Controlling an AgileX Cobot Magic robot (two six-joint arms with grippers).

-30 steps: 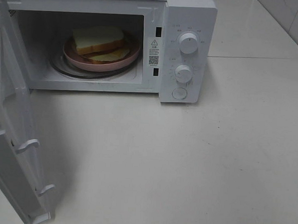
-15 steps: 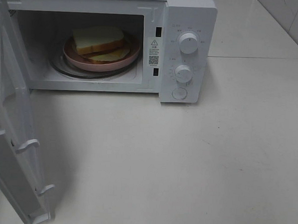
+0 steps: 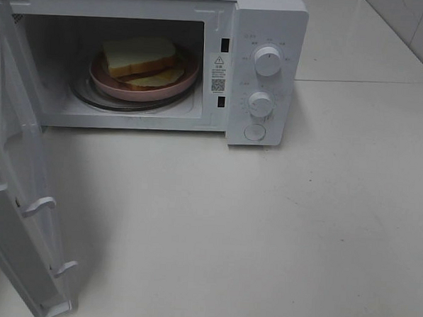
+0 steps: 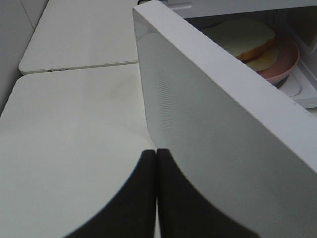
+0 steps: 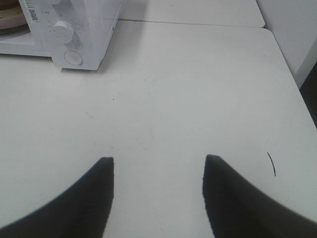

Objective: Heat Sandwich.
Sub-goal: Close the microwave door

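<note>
Sitting on a pink plate (image 3: 144, 94), the sandwich (image 3: 140, 57) lies inside the open microwave (image 3: 270, 21), upper left. The left tool (image 4: 156, 154) is pressed together; the right tool (image 5: 158, 159) is spread.

Sandwich on its plate inside the open microwave

We see the white microwave (image 3: 272, 16) at the back left of the pale surface (image 3: 264, 232), its door (image 3: 15, 184) swung wide open toward the near left corner of the view. Inside, the sandwich (image 3: 139, 55) lies on a round pink plate (image 3: 140, 91), which sits on the glass turntable (image 3: 94, 99). Right of the cavity we make out an upper knob (image 3: 267, 60), a lower knob (image 3: 260, 103) and a round button (image 3: 255, 132) beneath them.
</note>
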